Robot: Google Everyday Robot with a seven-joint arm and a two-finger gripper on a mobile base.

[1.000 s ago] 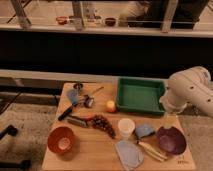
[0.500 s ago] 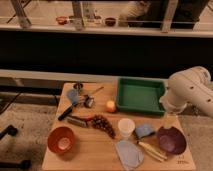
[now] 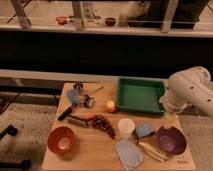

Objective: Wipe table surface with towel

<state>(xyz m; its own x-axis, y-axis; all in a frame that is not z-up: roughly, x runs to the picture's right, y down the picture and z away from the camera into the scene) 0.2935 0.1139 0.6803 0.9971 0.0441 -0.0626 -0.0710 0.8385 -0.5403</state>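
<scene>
The table surface (image 3: 92,152) is a light tan wooden top crowded with kitchen things. The towel (image 3: 129,154), a limp pale grey-blue cloth, lies rumpled at the front edge, just below the white cup (image 3: 126,127). My white arm (image 3: 187,92) reaches in from the right. The gripper (image 3: 170,118) hangs at its lower end over the table's right side, between the green tray (image 3: 141,95) and the purple bowl (image 3: 171,140). It is well to the right of the towel and above it, and not touching it.
A smaller, bluer folded piece (image 3: 144,131) lies next to the cup. Yellow bananas (image 3: 152,150) lie right of the towel. An orange bowl (image 3: 62,140), grapes (image 3: 102,123), a brush (image 3: 77,121), a yellow fruit (image 3: 111,105) and utensils (image 3: 80,99) fill the left half.
</scene>
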